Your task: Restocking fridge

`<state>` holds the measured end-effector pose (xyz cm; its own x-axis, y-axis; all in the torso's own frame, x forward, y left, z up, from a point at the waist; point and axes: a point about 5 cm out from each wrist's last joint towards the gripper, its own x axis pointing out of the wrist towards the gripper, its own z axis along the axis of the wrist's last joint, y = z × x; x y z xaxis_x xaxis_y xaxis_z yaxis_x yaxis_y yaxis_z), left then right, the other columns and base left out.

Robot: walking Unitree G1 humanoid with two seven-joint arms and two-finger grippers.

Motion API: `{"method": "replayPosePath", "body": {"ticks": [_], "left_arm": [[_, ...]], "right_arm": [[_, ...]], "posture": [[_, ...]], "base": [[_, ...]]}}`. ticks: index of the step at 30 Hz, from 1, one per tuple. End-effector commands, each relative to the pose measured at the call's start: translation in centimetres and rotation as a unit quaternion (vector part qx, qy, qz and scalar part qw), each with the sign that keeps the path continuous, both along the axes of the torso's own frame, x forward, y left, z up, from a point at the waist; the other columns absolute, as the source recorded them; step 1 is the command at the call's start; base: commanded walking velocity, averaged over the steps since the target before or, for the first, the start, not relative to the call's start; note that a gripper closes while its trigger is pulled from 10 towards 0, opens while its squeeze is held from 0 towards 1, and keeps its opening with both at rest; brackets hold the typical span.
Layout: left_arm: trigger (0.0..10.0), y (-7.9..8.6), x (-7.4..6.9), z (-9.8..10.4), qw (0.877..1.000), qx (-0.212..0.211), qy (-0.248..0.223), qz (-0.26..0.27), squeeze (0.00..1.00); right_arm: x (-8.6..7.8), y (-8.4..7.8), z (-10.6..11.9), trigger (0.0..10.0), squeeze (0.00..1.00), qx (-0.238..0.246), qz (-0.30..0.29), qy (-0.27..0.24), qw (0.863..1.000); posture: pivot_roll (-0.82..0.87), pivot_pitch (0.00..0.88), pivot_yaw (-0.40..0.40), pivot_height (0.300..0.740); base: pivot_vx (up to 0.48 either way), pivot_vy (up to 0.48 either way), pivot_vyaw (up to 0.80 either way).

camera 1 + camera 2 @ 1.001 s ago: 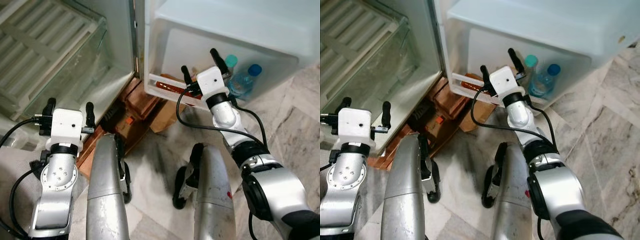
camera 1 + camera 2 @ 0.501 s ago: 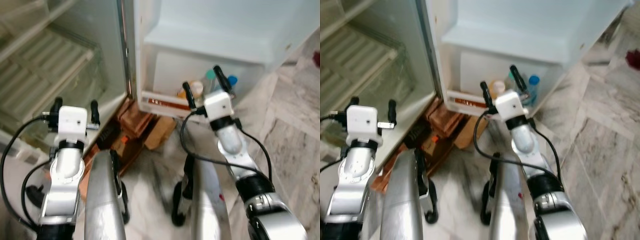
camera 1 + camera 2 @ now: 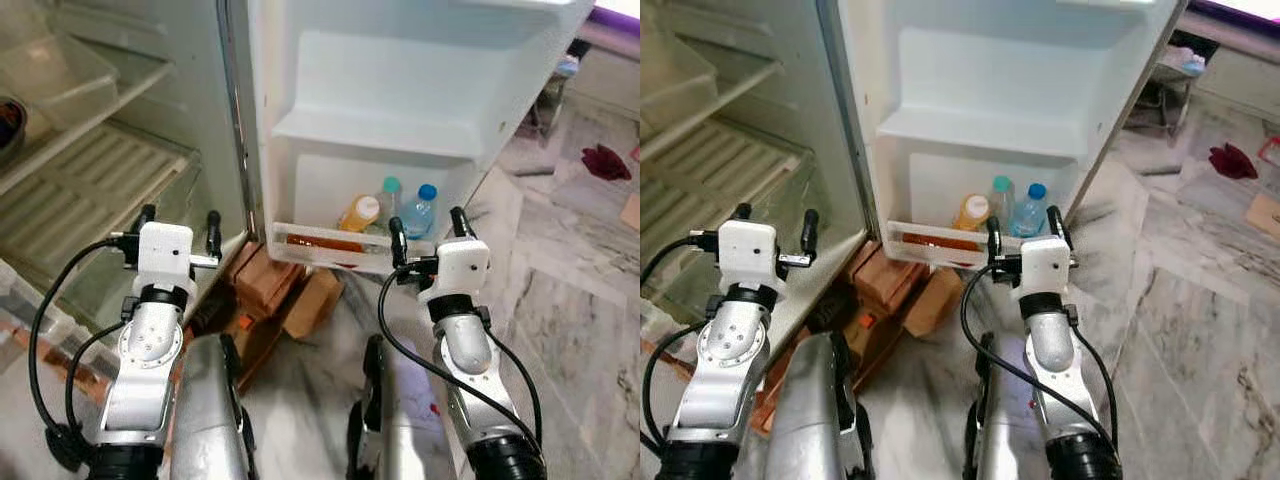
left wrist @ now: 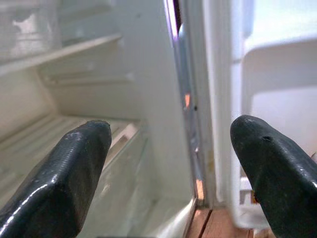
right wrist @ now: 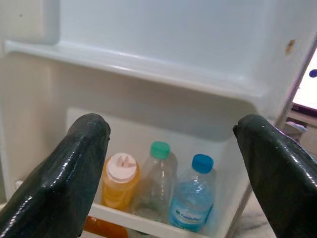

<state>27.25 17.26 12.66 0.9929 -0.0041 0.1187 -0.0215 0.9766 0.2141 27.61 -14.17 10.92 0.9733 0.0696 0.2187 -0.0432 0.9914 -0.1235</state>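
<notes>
Three bottles (image 5: 163,196) already sit in the fridge door's bottom rack (image 3: 345,252). Both the left claw (image 3: 177,220) and right claw (image 3: 427,232) are spread wide, carrying nothing, so probably more restocking left.

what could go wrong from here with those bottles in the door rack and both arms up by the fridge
The three bottles stand packed together in the door rack; reaching in with the right gripper, fingers open, could knock one over. The left gripper hangs close to the edge of the fridge wall and might bump it. Cardboard boxes by the robot's legs could catch a step.
</notes>
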Motion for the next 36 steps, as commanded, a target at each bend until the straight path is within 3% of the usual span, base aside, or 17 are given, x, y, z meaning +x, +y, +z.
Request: {"method": "replayPosePath", "body": {"ticks": [1, 24, 33, 36], "left_arm": [[10.0, -0.1, 0.3, -0.2, 1.000, 0.013, -0.003, -0.001, 0.00], [10.0, -0.5, 1.6, -1.2, 1.000, 0.012, -0.008, 0.012, 0.00], [10.0, -0.9, 1.4, -1.7, 1.000, 0.015, 0.001, 0.014, 0.00], [10.0, -0.8, 1.4, -2.2, 0.999, -0.009, 0.023, 0.023, 0.00]], "right_arm": [[0.4, -0.7, 0.7, 10.0, 0.00, 0.005, -0.013, -0.003, 1.000], [1.8, -0.8, -0.1, 10.0, 0.00, 0.029, -0.008, 0.040, 0.999], [1.3, 0.0, -1.1, 10.0, 0.00, 0.046, 0.013, 0.070, 0.996], [1.0, 0.4, -1.7, 10.0, 0.00, 0.067, 0.030, 0.087, 0.994]], "posture": [[0.06, 0.000, -0.035, 0.570], [0.06, 0.000, -0.050, 0.740], [0.05, 0.000, -0.052, 0.740], [0.04, 0.000, -0.057, 0.740]], "base": [[0.000, 0.000, 0.00], [0.000, 0.000, 0.00], [0.000, 0.000, 0.00], [0.000, 0.000, 0.00]]}}
